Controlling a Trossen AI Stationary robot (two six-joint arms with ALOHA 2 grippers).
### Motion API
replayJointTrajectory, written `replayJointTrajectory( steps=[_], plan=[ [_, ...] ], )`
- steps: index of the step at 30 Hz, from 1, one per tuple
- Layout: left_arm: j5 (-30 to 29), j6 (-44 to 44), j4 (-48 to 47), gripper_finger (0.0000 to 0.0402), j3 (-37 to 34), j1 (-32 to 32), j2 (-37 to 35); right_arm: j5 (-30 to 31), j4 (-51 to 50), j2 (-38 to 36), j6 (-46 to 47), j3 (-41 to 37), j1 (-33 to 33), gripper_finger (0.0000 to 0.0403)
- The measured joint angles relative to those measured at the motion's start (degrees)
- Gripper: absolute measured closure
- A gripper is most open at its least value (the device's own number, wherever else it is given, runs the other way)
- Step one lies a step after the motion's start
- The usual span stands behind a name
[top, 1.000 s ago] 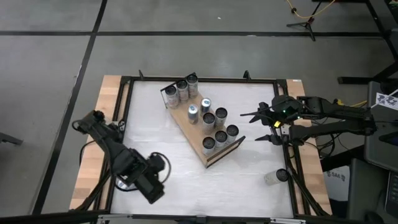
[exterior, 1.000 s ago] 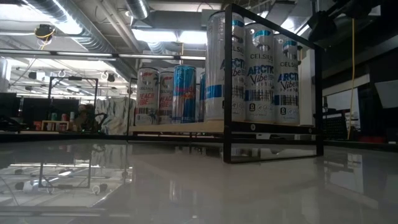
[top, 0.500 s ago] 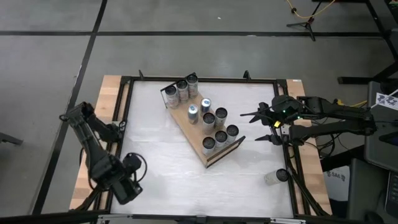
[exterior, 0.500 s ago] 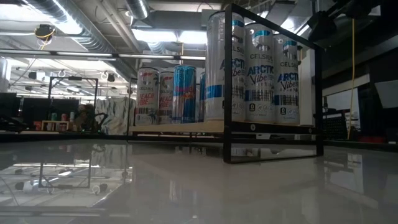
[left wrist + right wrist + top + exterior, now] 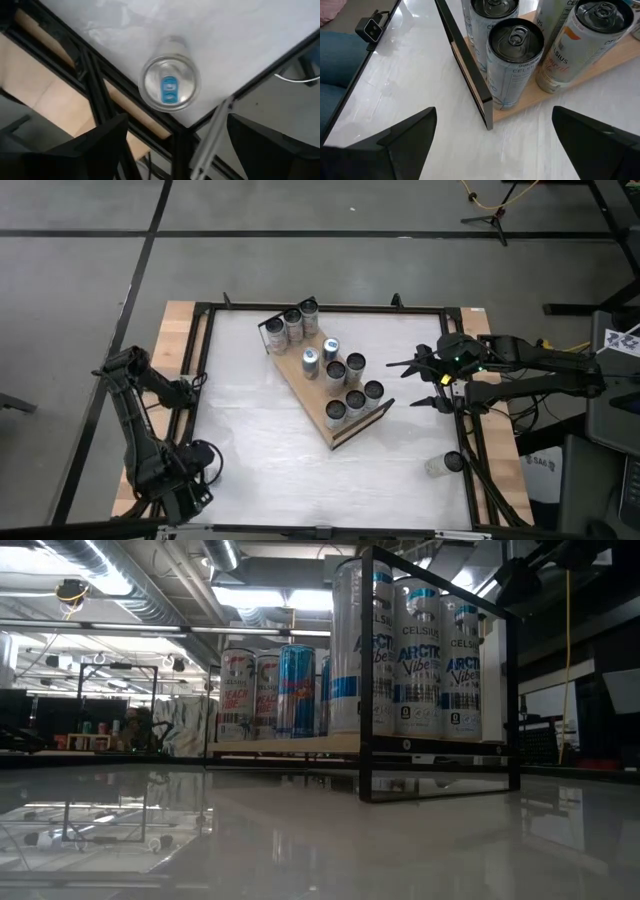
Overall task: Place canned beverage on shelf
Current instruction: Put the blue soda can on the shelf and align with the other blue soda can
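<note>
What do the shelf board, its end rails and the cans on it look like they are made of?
The long light-brown shelf board looks like unpainted wood: a pale layered edge shows in the right wrist view. Its thin black end rails seem to be flat painted metal bars, thin, straight and matte. The tall silver cans appear to be aluminium with glossy printed sides, going by their shiny pull-tab tops.

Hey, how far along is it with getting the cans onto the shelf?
Done: about ten cans stand on the shelf. In hand: nothing; the left gripper hangs open over an upright can near a corner of the table, the right gripper waits open beside the shelf. Left: that can, plus another can by the table's right edge.
</note>
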Motion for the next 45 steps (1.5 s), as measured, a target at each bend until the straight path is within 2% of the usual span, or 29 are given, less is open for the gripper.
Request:
replayJointTrajectory(
  steps=[6,13,22,27,38,45],
  plan=[
    [-0.23,0.13,1.03,0.0069,-3.17,-1.67,0.00,0.00,0.00,0.00,0.00,0.00,0.01,0.0010],
    [-0.52,3.22,6.97,0.0069,-7.71,-1.76,0.00,-0.02,0.02,0.00,0.00,0.00,-0.01,0.0010],
    [-0.61,3.03,11.91,0.0069,-14.70,-1.69,0.02,0.00,0.04,0.00,0.00,0.00,-0.01,0.0010],
    [-0.66,2.98,15.00,0.0069,-15.65,-1.69,0.02,-0.01,0.06,0.00,0.00,-0.02,0.01,0.0010],
    [-1.70,2.84,15.28,0.0070,-15.65,-1.32,0.11,0.00,0.06,0.00,0.00,-0.02,0.01,0.0010],
    [-1.69,2.88,15.21,0.0103,-15.65,0.64,0.11,-0.01,0.06,0.00,0.00,-0.02,0.00,0.0010]
  ],
)
